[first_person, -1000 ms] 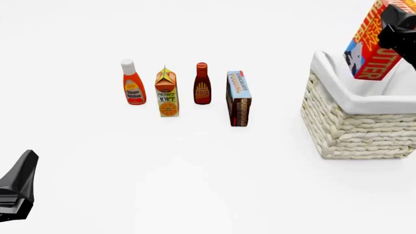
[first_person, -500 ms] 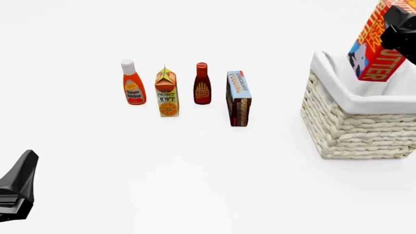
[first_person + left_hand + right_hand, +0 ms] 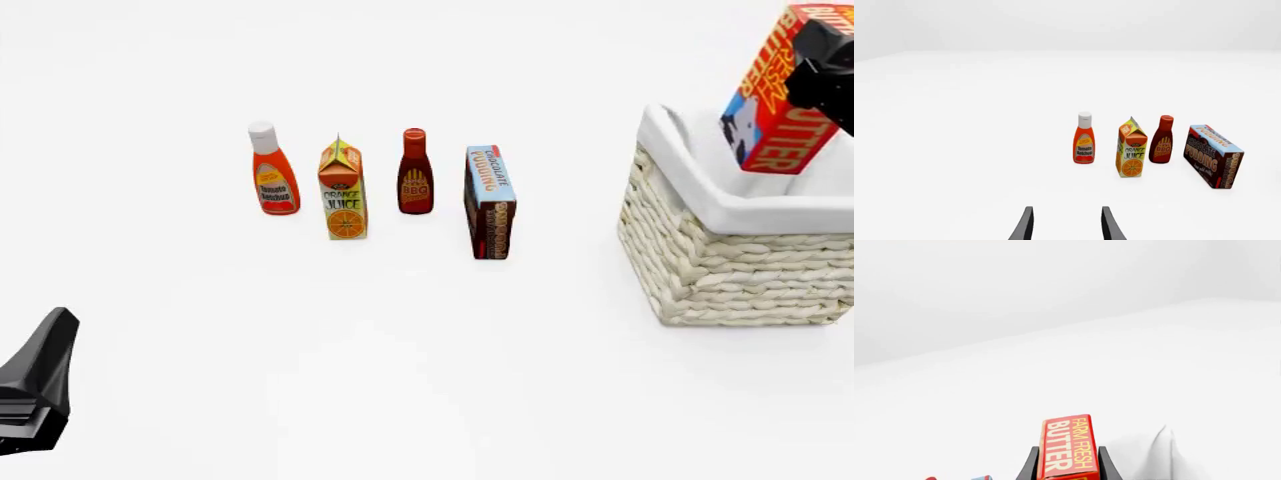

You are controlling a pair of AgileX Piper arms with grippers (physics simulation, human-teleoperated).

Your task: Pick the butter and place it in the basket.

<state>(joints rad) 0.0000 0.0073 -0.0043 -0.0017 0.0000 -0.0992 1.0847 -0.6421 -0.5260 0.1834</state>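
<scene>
Gripping the butter [image 3: 1069, 447] between both black fingers [image 3: 1026, 465] of the right gripper [image 3: 1066, 467], jaws closed flat against the box's two broad faces, red edge with "FARM FRESH BUTTER" lettering facing the wrist camera. Held tilted in the air above the basket [image 3: 727, 265] at the front view's right edge, lower corner of the butter [image 3: 778, 95] over the white cloth liner [image 3: 747, 205], contact with the liner not determinable. Parted and empty at the left gripper [image 3: 1066, 225], hovering low on the near left of the table [image 3: 400, 350], well apart from the groceries. Standing upright in a row mid-table, left to right: tomato ketchup bottle [image 3: 274, 170], orange juice carton [image 3: 343, 190], BBQ sauce bottle [image 3: 415, 172], chocolate pudding box [image 3: 490, 203], none touching, the pudding box nearest the basket.
</scene>
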